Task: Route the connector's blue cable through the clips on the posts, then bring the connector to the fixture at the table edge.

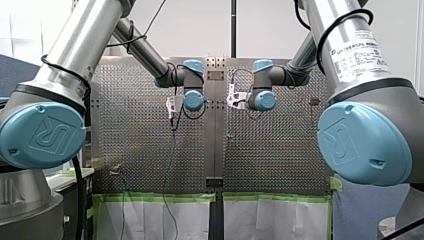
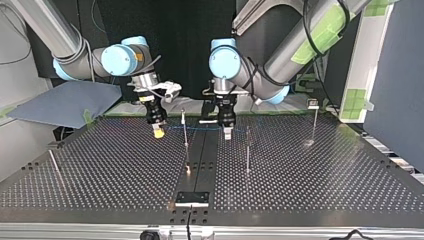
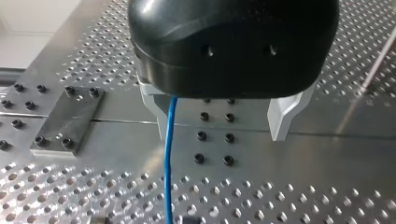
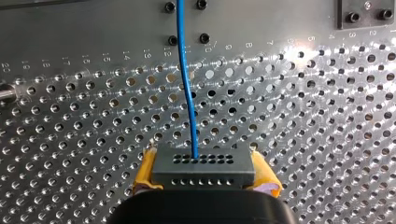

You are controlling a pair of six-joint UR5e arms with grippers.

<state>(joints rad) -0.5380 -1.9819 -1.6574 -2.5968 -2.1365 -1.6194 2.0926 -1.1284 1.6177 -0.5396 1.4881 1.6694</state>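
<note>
My right gripper (image 4: 204, 179) is shut on the grey connector (image 4: 203, 167), its yellow pads (image 4: 145, 170) against the block's two ends. The blue cable (image 4: 186, 84) leaves the connector's face and runs ahead over the perforated table. In the top view my right gripper (image 2: 158, 131) hangs left of a thin post (image 2: 185, 131), and the cable (image 2: 200, 128) stretches from it across to my left gripper (image 2: 227, 132). My left gripper (image 3: 217, 122) is open. The cable (image 3: 168, 154) passes between its pale fingers (image 3: 283, 116), close beside one of them, gripped by neither.
More posts stand on the table: one (image 2: 247, 150) near my left gripper, one with a clip on top (image 2: 314, 120) at the top view's right, a leaning one (image 2: 54, 165) at its left. A dark fixture plate (image 2: 192, 198) sits at the near table edge.
</note>
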